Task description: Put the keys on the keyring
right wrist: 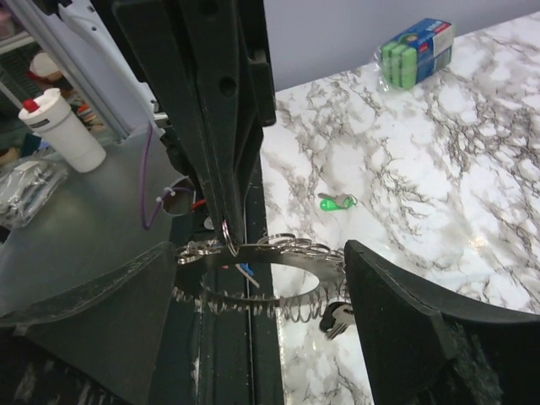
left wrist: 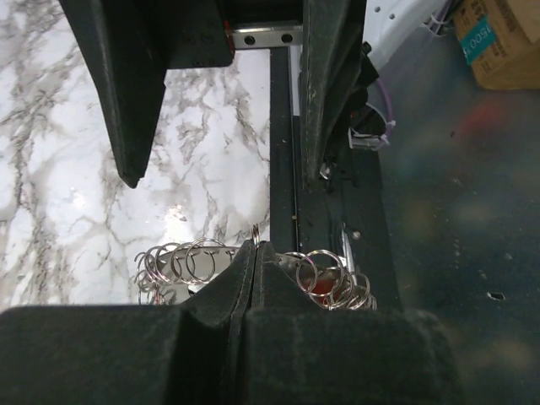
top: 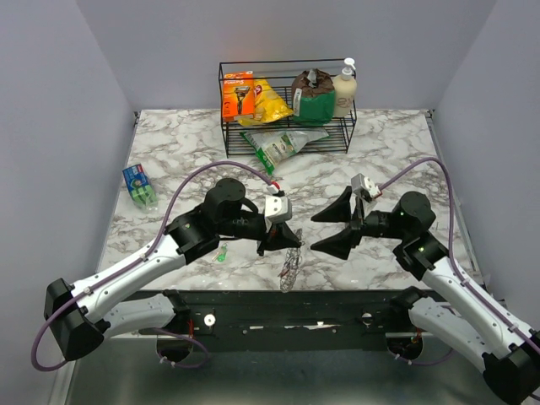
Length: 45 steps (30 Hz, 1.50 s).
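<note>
**Keyring** [top: 291, 260]: sitting at the lower centre of the top view, by the near edge of the marble table [top: 405, 143]. Its wire is carrying a fringe of small silver rings [right wrist: 336, 316]. In the right wrist view it is spreading across the lower middle of the frame.

**Left gripper** [top: 272, 246]: fingers pressing together, pinching the keyring's wire at one point.

**Right gripper** [top: 314, 234]: jaws standing wide apart and gripping nothing. It is sitting just right of the keyring, with one finger showing on either side of the ring in its own view.

**Green-headed key** [top: 221, 254]: lying alone on the marble, left of the left gripper and apart from the keyring.

**Sponge pack** [top: 139, 186]: resting near the table's left edge.

**Wire rack** [top: 287, 97]: standing at upper centre, holding packets and a bottle.
</note>
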Available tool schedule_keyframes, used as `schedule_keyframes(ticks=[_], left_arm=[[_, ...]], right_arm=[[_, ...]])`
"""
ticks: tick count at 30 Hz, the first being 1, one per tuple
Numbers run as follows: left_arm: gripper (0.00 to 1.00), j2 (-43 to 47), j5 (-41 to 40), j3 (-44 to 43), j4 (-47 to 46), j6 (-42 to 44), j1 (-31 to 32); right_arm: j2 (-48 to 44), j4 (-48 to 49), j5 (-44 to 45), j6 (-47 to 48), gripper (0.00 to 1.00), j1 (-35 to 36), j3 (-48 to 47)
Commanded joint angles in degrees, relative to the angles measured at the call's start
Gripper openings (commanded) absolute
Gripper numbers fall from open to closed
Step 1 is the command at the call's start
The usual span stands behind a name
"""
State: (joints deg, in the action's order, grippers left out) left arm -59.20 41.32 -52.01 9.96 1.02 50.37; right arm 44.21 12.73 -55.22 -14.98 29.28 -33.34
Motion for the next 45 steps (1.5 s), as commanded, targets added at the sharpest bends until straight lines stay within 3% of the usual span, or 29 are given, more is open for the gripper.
schedule_keyframes(ticks=[1, 15, 30, 33, 35, 36, 45], left_arm=[[0.0, -0.39, 5.44, -0.99, -2.92, 0.57, 0.17], [0.0, 0.22, 6.32, -0.37, -5.74, -0.75, 0.17], [0.0, -0.56, 6.05, -0.64, -7.05, -2.25, 0.17], [0.0, -1.0, 5.88, -0.9, -6.79, -2.33, 0.17], [0.0, -1.0, 5.7, -1.08, -6.7, -2.42, 0.17], [0.0, -1.09, 5.53, -1.08, -6.44, -2.42, 0.17], [0.0, -0.57, 1.49, -1.43, -4.34, -1.9, 0.17]], right_arm=[[-0.35, 1.68, -4.01, -0.49, 0.85, 0.6, -1.81], [1.93, 4.14, -4.81, -2.16, 0.67, 3.5, -1.81], [3.26, 2.47, -3.49, -1.45, 0.39, 4.56, -2.08], [3.61, 2.12, -3.49, -1.37, 0.24, 4.56, -2.17], [3.87, 1.68, -3.32, -1.36, 0.04, 4.56, -2.52], [3.78, 1.68, -2.97, -1.28, 0.01, 4.56, -2.34], [2.82, 1.86, -1.3, -1.72, 0.01, 4.56, -2.25]])
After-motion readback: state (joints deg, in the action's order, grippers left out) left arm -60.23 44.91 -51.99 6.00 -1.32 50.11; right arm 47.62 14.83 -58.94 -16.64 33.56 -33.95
